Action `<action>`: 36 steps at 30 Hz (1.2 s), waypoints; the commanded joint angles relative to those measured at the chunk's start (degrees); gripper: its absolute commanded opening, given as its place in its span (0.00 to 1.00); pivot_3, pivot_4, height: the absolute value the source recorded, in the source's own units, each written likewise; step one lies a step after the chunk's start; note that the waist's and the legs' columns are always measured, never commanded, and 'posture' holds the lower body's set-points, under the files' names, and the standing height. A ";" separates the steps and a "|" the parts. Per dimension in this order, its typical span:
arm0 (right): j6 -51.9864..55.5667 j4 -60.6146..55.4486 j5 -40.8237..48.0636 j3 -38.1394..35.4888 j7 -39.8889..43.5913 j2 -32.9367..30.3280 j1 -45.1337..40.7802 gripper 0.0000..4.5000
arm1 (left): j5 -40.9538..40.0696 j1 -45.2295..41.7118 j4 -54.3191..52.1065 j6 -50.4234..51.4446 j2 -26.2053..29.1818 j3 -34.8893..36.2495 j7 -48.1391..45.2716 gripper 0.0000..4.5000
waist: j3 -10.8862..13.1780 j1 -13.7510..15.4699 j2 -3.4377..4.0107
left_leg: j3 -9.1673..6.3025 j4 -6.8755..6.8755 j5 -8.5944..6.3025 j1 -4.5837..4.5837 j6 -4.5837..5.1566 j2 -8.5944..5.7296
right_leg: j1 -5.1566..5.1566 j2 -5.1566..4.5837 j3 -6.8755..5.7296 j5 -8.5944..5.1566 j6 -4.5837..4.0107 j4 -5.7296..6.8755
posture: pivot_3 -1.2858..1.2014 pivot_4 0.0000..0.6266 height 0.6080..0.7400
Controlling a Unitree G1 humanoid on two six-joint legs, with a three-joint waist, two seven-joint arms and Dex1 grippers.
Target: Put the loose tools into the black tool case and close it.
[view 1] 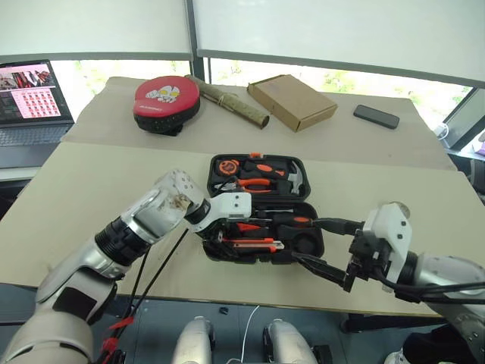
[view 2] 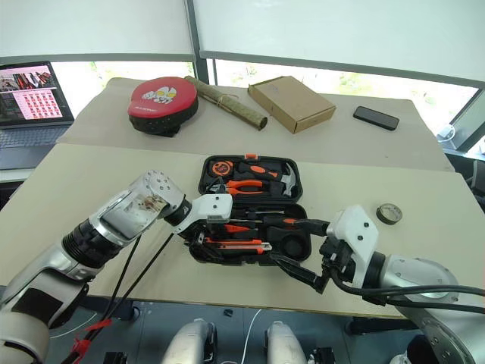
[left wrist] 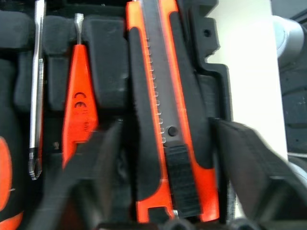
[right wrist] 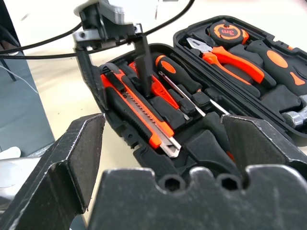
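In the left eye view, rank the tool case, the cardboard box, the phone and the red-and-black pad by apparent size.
1. black tool case
2. and 3. brown cardboard box and red-and-black round pad: too alike
4. phone

The black tool case (view 1: 265, 208) is lying open near the table's (view 1: 91, 197) front edge, its lid half behind the tray. The utility knife (right wrist: 139, 112) is sitting in the tray's front slot, with the tester screwdriver (left wrist: 79, 103) and a screwdriver (right wrist: 180, 79) behind it. The tape roll (view 2: 389, 213) is lying on the table right of the case.
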 commanded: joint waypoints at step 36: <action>-0.44 1.03 -0.47 -0.76 0.94 -0.31 -0.96 1.00 | 4.00 11.76 1.15 -23.13 9.14 4.40 -3.67 0.01 | -0.09 0.51 0.12 | 0.05 0.05 0.00 0.06 0.00 0.02 | 0.09 0.00 0.00 0.00 0.00 0.01 | 0.52 0.24 1.00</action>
